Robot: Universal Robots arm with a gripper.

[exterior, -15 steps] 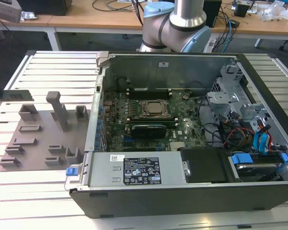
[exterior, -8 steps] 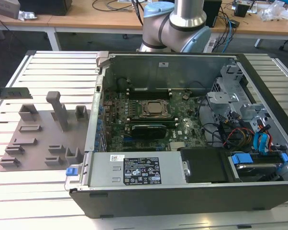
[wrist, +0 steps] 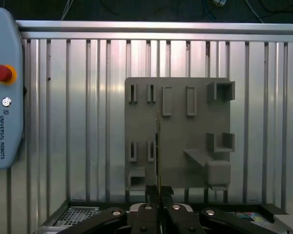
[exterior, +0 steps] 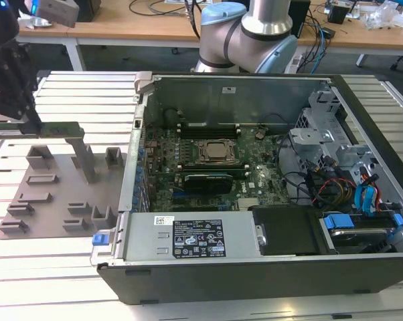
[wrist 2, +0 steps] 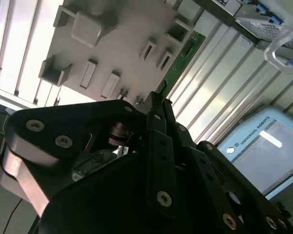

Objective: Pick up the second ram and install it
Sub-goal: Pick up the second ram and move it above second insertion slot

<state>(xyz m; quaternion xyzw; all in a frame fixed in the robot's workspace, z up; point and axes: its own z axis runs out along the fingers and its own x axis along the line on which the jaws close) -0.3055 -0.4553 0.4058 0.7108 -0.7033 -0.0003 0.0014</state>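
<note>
Exterior view: the gripper [exterior: 29,115] holds the second ram [exterior: 51,128] level over the grey holder tray [exterior: 54,200]. The tray lies on the slatted desk [exterior: 81,93], to the exterior view's left of the open computer case [exterior: 188,241]. First wrist view: the fingers [wrist: 167,195] are clamped near the middle of the ram, seen edge-on above the tray. The motherboard [exterior: 208,180] lies well apart, inside the case.

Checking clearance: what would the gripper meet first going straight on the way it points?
Probably the grey tray that the gripper faces; the memory stick it grips would likely touch first, though depth is unclear.
</note>
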